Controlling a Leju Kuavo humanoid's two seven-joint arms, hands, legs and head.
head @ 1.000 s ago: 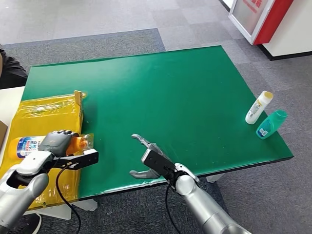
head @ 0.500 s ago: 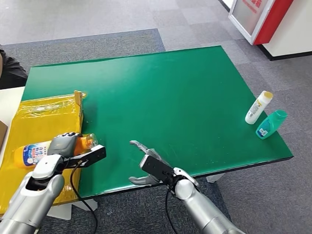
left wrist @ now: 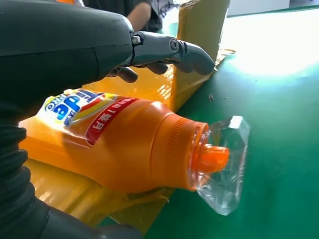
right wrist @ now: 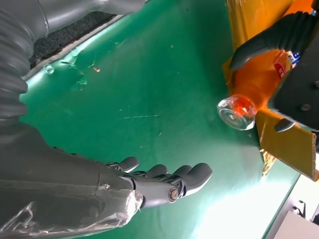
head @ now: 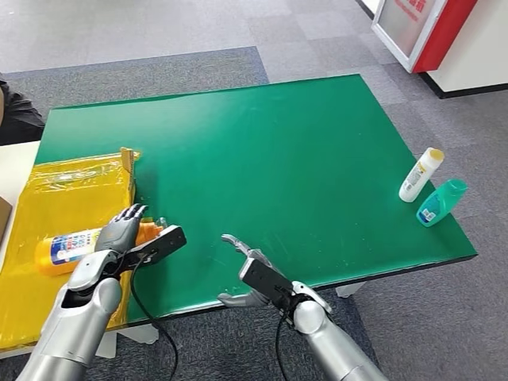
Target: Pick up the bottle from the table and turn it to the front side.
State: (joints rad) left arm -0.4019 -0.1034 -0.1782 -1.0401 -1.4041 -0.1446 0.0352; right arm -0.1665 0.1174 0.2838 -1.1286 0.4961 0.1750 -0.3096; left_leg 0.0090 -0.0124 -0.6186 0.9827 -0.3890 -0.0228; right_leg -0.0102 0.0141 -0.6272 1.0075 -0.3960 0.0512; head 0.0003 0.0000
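Orange bottle [head: 71,247] with clear cap, yellow box [head: 59,198], green table [head: 287,151].

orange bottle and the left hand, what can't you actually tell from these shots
- Head view: the left hand covers the orange bottle at the neck, so any contact is hidden.
- Left wrist view: the fingers lie above the bottle, and its far end is behind the hand's cover.
- Head view: labels on the white bottle and teal bottle are too small to read.

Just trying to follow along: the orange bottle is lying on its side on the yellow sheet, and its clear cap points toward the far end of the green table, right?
Not quite. The orange bottle does lie on its side on the yellow sheet, but its clear cap points toward the robot's right hand, across the green table, not its far end. The head view shows it.
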